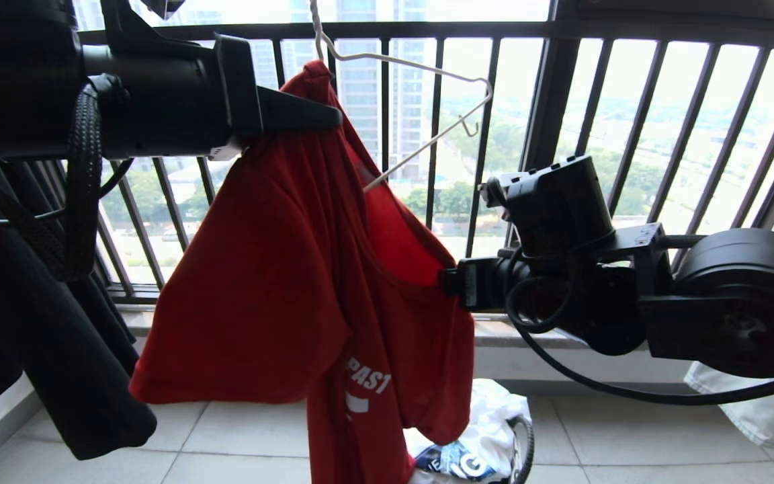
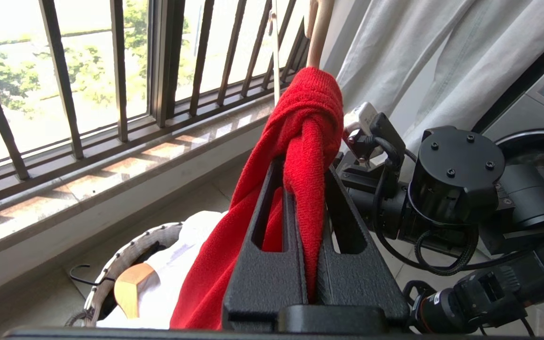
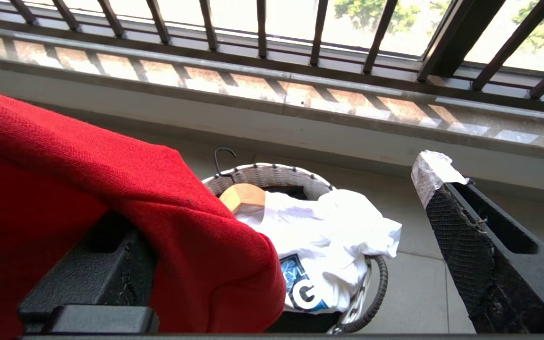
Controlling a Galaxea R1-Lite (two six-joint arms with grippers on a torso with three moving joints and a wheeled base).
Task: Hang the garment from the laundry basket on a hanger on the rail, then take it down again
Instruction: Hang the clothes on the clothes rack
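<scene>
Left gripper (image 2: 307, 189): jaws pressed together on a bunched fold of the red T-shirt (image 1: 293, 269), fabric squeezed between the two black fingers (image 2: 262, 264). In the head view the grip is at the top of the shirt, near the collar, just beside the neck of the wire hanger (image 1: 420, 101).

Right gripper (image 3: 272, 222): jaws spread wide, gripping nothing. One finger lies under a draped fold of the red cloth; the other finger (image 3: 470, 245), with a white-wrapped tip, stands clear of the cloth. In the head view this gripper reaches in at the shirt's right edge, at mid-height.

Red T-shirt: hangs up in the air in front of the window railing (image 1: 562, 87), white lettering visible low on the front. One hanger shoulder goes into the cloth; the other shoulder and its small end hook stick out bare to the right.

Laundry basket (image 3: 262, 174): on the tiled floor below the shirt, holding a white garment (image 3: 333, 236) with a blue graphic and a wooden hanger (image 3: 242, 197).

Black garment (image 1: 37, 336): hanging at far left.

Pale fabric (image 1: 763, 403): hanging at far right.
</scene>
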